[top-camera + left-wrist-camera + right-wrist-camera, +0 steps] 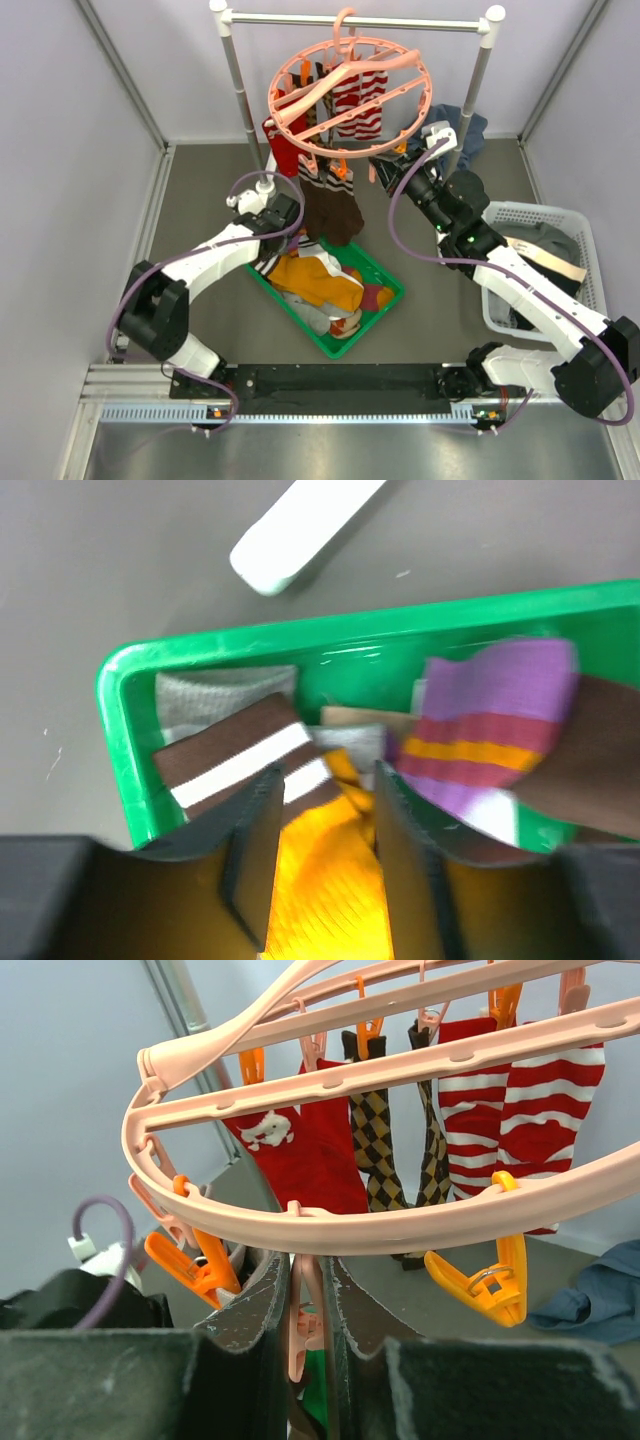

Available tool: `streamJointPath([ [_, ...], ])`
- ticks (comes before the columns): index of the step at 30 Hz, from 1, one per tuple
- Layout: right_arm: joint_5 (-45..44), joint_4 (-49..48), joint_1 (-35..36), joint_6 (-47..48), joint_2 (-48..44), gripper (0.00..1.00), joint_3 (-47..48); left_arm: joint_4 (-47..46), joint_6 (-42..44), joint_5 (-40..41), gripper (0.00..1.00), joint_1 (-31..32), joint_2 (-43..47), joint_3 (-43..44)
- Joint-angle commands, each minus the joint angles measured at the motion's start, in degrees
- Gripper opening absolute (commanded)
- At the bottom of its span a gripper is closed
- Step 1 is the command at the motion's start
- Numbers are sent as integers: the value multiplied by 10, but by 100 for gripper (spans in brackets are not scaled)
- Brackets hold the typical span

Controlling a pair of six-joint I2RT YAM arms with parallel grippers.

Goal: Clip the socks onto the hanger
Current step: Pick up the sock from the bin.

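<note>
The pink ring hanger hangs from the rail. Red, diamond-patterned and red-and-white striped socks are clipped to it, and a dark brown sock hangs on its near side. My right gripper is shut on a pink clip under the ring's near rim. My left gripper is over the green tray, its fingers closing on a mustard sock. A purple striped sock lies beside it.
The green tray holds several loose socks. The silver rail stands at the back, and its white foot lies just beyond the tray. A white basket with garments is at the right. A blue cloth lies behind the right arm.
</note>
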State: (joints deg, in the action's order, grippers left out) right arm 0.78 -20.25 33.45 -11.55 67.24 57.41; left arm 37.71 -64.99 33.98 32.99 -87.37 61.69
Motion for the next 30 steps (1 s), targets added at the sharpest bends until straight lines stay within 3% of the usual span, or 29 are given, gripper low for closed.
streamJointPath([
  [1,4,16,-6,7,5,2,-3,47,-42,11,41,0,-51,11],
  [9,2,20,-7,14,6,2,-4,74,-75,7,47,1,-92,13],
  [18,7,19,-12,12,3,2,-5,130,-80,32,51,8,-60,48],
  [24,11,17,-12,8,3,2,-6,123,-110,32,42,8,-63,19],
  [30,9,17,-12,8,0,2,-9,98,-111,26,41,6,-108,5],
])
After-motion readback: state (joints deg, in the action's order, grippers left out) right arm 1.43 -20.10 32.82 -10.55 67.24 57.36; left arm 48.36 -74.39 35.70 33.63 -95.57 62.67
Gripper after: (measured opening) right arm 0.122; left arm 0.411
